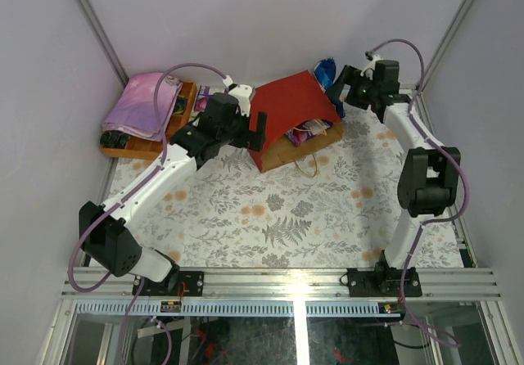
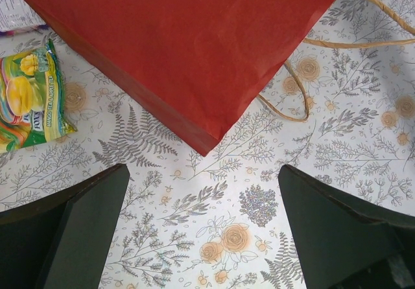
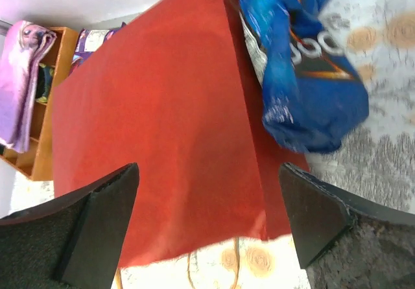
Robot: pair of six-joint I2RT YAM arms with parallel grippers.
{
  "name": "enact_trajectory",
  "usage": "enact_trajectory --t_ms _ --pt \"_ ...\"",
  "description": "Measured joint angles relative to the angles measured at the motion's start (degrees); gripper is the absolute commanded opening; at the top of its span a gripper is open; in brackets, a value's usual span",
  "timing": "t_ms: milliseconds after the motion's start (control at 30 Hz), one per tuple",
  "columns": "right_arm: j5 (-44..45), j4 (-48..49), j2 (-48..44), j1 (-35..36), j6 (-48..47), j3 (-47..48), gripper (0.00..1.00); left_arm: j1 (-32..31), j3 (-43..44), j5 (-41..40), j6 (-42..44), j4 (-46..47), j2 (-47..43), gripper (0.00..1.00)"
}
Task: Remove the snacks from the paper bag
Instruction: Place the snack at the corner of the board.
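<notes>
The red paper bag (image 1: pixel 288 103) lies on its side at the back of the table, its brown mouth facing the front right. Several snacks (image 1: pixel 305 131) show in the mouth. A blue Doritos bag (image 1: pixel 325 70) lies behind the bag and also shows in the right wrist view (image 3: pixel 305 75). A yellow-green candy bag (image 2: pixel 29 98) lies on the table beside the red bag (image 2: pixel 188 49). My left gripper (image 1: pixel 258 132) is open and empty at the bag's left corner (image 2: pixel 202 172). My right gripper (image 1: pixel 337 91) is open and empty above the bag's back right edge (image 3: pixel 209 167).
A pink-purple folded cloth (image 1: pixel 143 103) lies on a wooden shelf (image 1: pixel 182 111) at the back left. The bag's cord handles (image 2: pixel 363 43) trail on the flowered tablecloth (image 1: pixel 270 218). A purple-white packet (image 2: pixel 16 10) lies past the candy bag. Walls close in on the back and both sides.
</notes>
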Motion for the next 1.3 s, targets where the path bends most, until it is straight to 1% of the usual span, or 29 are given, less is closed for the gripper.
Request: enact_trajectory --t_ms 100,333,400,467,500,533,567,667,700,833,933,1033,1200,1267,1300 --pt "1.6 -2.0 4.2 2.5 -4.2 6.6 0.89 0.0 0.0 0.0 0.0 0.0 0.0 1.00" --pt "5.7 -5.5 15.9 1.9 -9.2 17.4 0.87 0.0 0.0 0.0 0.0 -0.1 0.0 1.00" --pt "6.7 -7.4 19.5 1.8 -10.8 21.1 0.83 0.0 0.0 0.0 0.0 -0.2 0.0 1.00" --pt "6.9 -9.0 22.5 1.8 -12.2 24.4 0.77 0.0 0.0 0.0 0.0 -0.2 0.0 1.00" --pt "6.9 -9.6 23.4 1.8 -12.7 25.3 0.71 0.0 0.0 0.0 0.0 -0.2 0.0 1.00" --pt "6.8 -10.3 24.2 1.8 -13.2 26.1 0.62 0.0 0.0 0.0 0.0 -0.2 0.0 1.00" --pt "6.7 -10.5 24.6 1.8 -13.7 26.3 0.50 0.0 0.0 0.0 0.0 -0.3 0.0 1.00" --pt "6.2 -11.1 25.0 1.8 -14.9 26.4 0.07 0.0 0.0 0.0 0.0 -0.3 0.0 1.00" --pt "6.2 -11.2 25.0 1.8 -15.3 26.4 0.01 0.0 0.0 0.0 0.0 -0.4 0.0 1.00" --pt "7.3 -11.2 24.7 1.4 -15.8 25.9 0.00 0.0 0.0 -0.1 0.0 -0.5 0.0 1.00" --pt "9.8 -10.7 21.7 0.2 -15.8 22.3 0.00 0.0 0.0 -0.1 0.0 -0.5 0.0 1.00" --pt "12.5 -9.7 16.7 -3.3 -14.6 17.0 0.00 0.0 0.0 -0.1 0.1 -0.5 0.0 1.00" --pt "23.0 -9.2 5.4 -11.7 -13.3 6.8 0.00 0.0 0.0 0.0 0.1 -0.6 0.0 1.00" --pt "28.3 -8.8 1.0 -12.9 -14.3 3.1 0.00 0.0 0.0 0.0 0.1 -0.7 0.0 1.00" --pt "30.7 -8.7 -0.9 -12.2 -15.3 1.6 0.04 0.0 0.0 0.1 0.1 -0.7 0.0 1.00"
